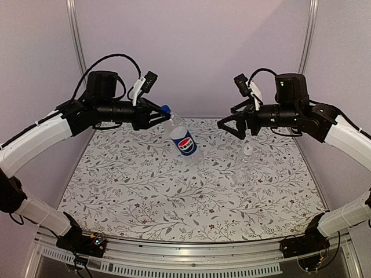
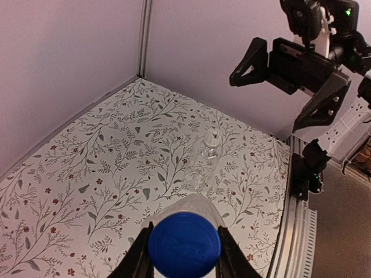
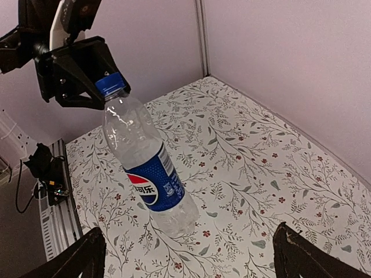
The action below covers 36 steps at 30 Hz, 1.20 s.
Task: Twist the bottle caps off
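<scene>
Pinching the blue cap (image 2: 184,246) — left fingers (image 2: 137,260) tight, Pepsi bottle (image 3: 148,174) tilted.

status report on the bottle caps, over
Left tool shut on blue cap, Pepsi bottle tilted. Right tool open, empty, apart from unlabelled bottle. Nothing in the way.

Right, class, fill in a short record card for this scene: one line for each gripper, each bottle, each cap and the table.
left gripper: shut on the blue cap
right gripper: open, holding nothing, apart from both bottles
Pepsi bottle: tilted, blue cap on it
short bottle: clear, unlabelled, upright, standing free
pale cap: on the short bottle
table: flowered covering
</scene>
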Each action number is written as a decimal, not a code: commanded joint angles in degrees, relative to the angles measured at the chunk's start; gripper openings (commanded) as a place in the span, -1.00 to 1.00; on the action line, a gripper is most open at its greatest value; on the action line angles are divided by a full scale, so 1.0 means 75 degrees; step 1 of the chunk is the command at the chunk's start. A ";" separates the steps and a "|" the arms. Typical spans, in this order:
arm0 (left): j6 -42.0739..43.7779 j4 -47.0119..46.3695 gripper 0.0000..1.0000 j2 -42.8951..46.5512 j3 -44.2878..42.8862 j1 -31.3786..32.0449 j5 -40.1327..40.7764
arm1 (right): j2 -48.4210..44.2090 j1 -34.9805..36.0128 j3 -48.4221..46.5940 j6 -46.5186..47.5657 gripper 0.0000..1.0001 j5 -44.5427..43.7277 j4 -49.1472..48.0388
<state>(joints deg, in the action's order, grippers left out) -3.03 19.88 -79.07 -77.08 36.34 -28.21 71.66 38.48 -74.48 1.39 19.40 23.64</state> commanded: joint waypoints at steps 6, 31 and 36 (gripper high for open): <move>-0.0263 -0.0558 -1.00 0.0300 0.0056 0.0832 -0.1279 | 0.2039 0.1921 -0.0701 0.1478 0.98 0.0214 -0.0182; -0.1401 -0.2397 -1.00 0.1340 0.1636 0.0942 -0.1247 | 0.1568 0.2080 0.0457 0.1548 0.25 0.0675 -0.1919; -0.1496 -0.2522 -0.96 0.1299 0.1678 0.0936 -0.1278 | 0.1506 0.2078 0.0667 0.1521 0.14 0.0807 -0.2171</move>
<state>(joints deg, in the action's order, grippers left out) -12.80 3.11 -70.06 -65.06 42.74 -36.75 85.08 54.00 -71.22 12.80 24.43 10.68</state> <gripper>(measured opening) 0.302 0.586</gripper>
